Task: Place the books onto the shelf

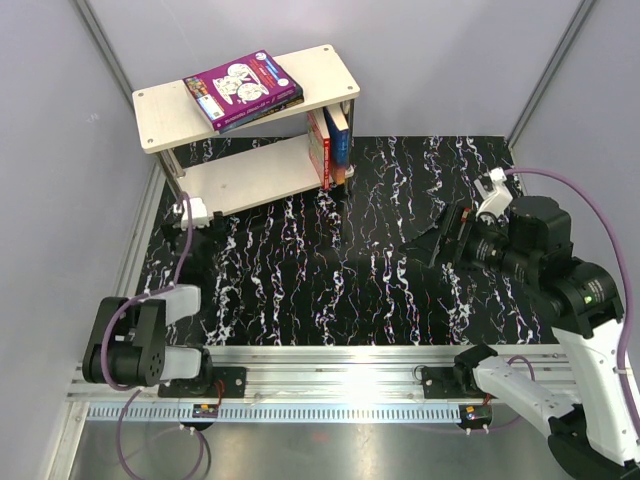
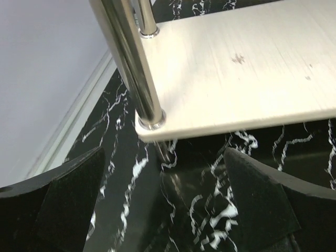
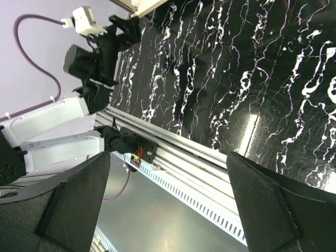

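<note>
The left claw (image 2: 164, 168) is wide open and holds nothing. Its two black fingers (image 2: 68, 199) hang over the black mat with white streaks (image 1: 330, 270). Right in front of them is the near left corner of the small two-level shelf of pale wood boards and silver metal posts (image 1: 170, 115). The claw is just beside that corner post but not touching it. The right claw (image 3: 169, 157) is wide open too, with nothing in it. It hangs over the right side of the mat, well apart from the shelf. Now look at the shelf, at the far left of the mat. A purple book with white cartoon figures (image 1: 240, 88) lies flat on the top board. It rests on a dark book (image 1: 275, 106), and only the edge of that one shows. On the lower board, at the right end, a red book (image 1: 318, 150) and a blue book (image 1: 338, 125) stand upright side by side. No book lies on the mat. So all four books look put away, and the job looks done. I think the arms only need to pull back.
</note>
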### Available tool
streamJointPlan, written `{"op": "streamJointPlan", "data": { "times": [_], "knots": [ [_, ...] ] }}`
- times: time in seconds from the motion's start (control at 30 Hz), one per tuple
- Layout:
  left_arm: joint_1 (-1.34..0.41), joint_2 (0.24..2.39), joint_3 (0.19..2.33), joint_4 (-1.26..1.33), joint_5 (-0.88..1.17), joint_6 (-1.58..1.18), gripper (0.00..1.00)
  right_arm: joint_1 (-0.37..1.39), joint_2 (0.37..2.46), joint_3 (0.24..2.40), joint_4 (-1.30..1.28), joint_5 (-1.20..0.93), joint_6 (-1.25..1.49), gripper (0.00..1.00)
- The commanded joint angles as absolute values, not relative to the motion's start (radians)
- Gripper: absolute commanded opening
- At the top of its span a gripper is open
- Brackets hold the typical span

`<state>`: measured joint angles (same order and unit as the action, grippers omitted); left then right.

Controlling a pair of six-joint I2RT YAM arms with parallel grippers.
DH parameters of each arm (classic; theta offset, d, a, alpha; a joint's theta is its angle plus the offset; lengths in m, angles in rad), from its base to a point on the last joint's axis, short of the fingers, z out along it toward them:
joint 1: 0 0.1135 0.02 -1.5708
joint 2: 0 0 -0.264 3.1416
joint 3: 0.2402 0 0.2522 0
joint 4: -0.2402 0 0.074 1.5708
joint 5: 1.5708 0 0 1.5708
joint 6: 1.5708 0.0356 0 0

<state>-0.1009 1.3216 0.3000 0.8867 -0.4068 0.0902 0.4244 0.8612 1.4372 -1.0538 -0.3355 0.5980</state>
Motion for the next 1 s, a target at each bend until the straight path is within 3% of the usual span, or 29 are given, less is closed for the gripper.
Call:
{"op": "streamJointPlan", "data": {
  "times": [0.0,0.1,0.13,0.27,0.47,0.8,0.97],
  "knots": [
    [-0.031,1.328,0.362,0.788,-0.179,0.026,0.99,0.420,0.870,1.500,-1.052,-0.368,0.577,1.00],
    [-0.026,1.299,0.254,0.947,-0.212,0.002,0.99,0.420,0.888,1.543,-1.092,-0.368,0.565,1.00],
    [-0.017,1.337,0.168,1.241,-0.215,-0.006,0.99,0.420,0.894,1.558,-1.104,-0.371,0.558,1.00],
    [-0.021,1.326,0.222,1.035,-0.278,-0.035,0.99,0.419,0.914,1.611,-1.144,-0.359,0.542,1.00],
    [-0.038,1.327,0.193,1.083,-0.296,-0.023,0.99,0.420,0.884,1.539,-1.083,-0.374,0.557,1.00],
    [-0.038,1.328,0.190,1.103,-0.296,-0.020,0.99,0.420,0.930,1.625,-1.049,-0.284,0.491,1.00],
    [-0.037,1.327,0.192,1.097,-0.298,-0.020,0.99,0.420,0.849,1.514,-0.956,-0.339,0.497,1.00]
  ]
}}
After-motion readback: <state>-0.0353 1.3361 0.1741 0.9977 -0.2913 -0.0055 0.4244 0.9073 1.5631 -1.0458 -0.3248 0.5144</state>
